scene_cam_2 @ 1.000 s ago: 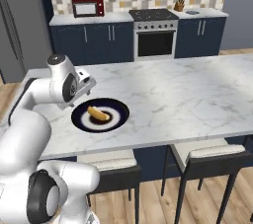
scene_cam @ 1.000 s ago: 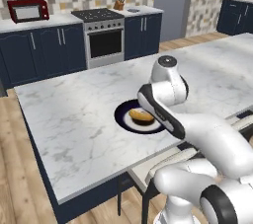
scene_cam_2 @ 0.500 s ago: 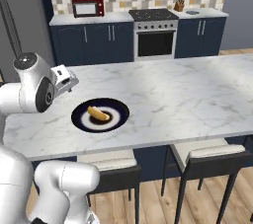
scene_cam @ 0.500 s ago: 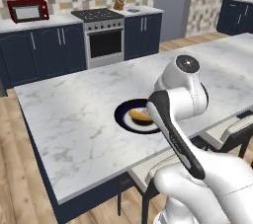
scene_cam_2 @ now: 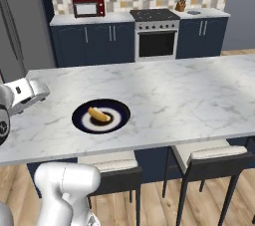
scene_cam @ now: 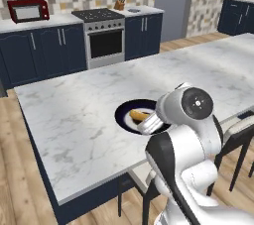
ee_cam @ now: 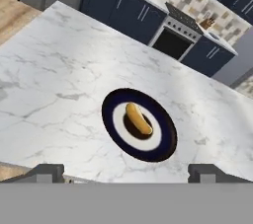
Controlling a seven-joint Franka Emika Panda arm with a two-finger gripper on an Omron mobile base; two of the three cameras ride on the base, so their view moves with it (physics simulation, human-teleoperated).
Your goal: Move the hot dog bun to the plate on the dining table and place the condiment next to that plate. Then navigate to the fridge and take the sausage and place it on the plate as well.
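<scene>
Bun (ee_cam: 138, 118): tan, oblong, lying on the white centre of the plate (ee_cam: 111, 122); in the hand view its long axis runs from 11 o'clock to 5 o'clock. Also seen in the right base view (scene_cam_2: 99, 115) and, partly behind the arm, in the left base view (scene_cam: 138, 115).

Plate: round, dark blue rim, white well with a darker middle. Sits on the marble table (ee_cam: 59, 65) near its front edge, above the stools. In the right base view (scene_cam_2: 82, 120) it lies left of the table's middle; in the left base view (scene_cam: 124, 115) its right half is hidden by the arm.

Table: long white marble top, grey veins, dark blue base (scene_cam_2: 199, 90).

Gripper (ee_cam: 126, 172): fingers wide apart, holding nothing; the two dark fingertips (ee_cam: 45, 172) rise at the bottom of the hand view, with the plate and bun between and above them at 12 o'clock, well apart from both. In the right base view the hand (scene_cam_2: 27, 93) sits at the plate's 9 o'clock, above the table's left end.

Stools (scene_cam_2: 211, 158): two, pale seats, dark frames, tucked under the table's near side.

Back wall, left to right in the right base view: fridge (scene_cam_2: 20, 26), red microwave (scene_cam_2: 88, 6) on the counter, stove (scene_cam_2: 157, 38) with dark oven door, knife block (scene_cam_2: 180, 5). Cabinets (scene_cam_2: 94, 43) dark blue; backsplash tiled.
</scene>
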